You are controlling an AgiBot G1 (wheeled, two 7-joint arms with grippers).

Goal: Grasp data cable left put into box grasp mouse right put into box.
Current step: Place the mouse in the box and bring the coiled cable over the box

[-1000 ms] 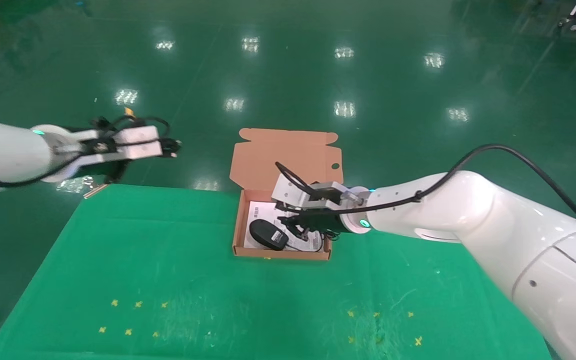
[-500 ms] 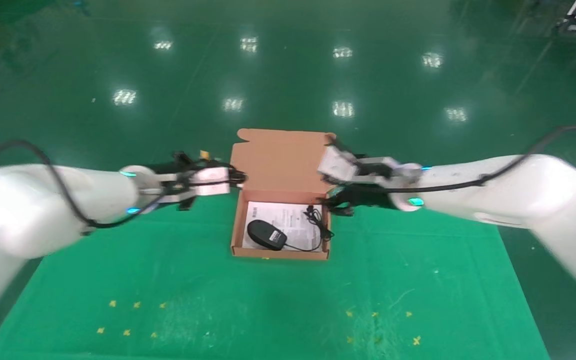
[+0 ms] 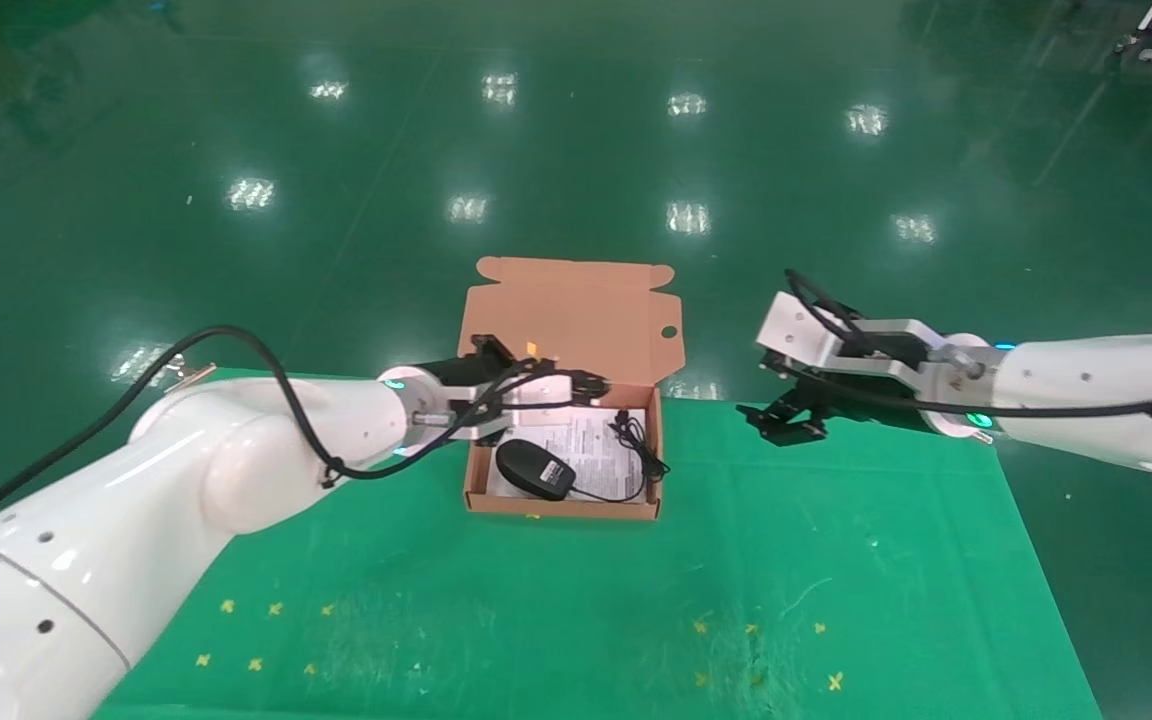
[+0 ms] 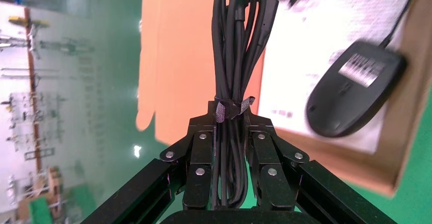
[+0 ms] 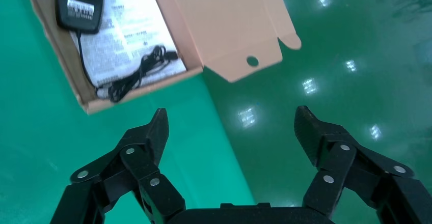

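The bench [image 3: 556, 600], covered in green cloth with small yellow cross marks, carries the box [image 3: 476, 455] near its far edge. This shallow salmon-orange cardboard box stands open, its flap lid [image 3: 571, 315] raised at the back, with tabs along the top edge and a small round hole near one corner. A white printed sheet [image 3: 586, 445] lines the floor of the box.

The left arm reaches across the bench from the left side, and the left gripper [image 3: 591, 385] hangs over the rear left part of the open box. Its jaws are closed on the data cable [image 4: 235, 66], a thin black cable looped into a long narrow bundle and bound by a small tie just at the fingertips [image 4: 201, 142]; the bundle points out over the lid and the sheet, with a plug end showing at its far tip.

The right arm stretches in from the right, and the right gripper [image 3: 781, 420] hovers above the far edge of the bench, well apart from the box on its right side. Its jaws are spread wide and hold nothing.

The mouse [image 3: 534, 468], small, black and oval, lies inside the box on the sheet, toward the front left. Its thin black cord [image 3: 636, 450] runs along the sheet to a loose tangle at the rear right of the box.
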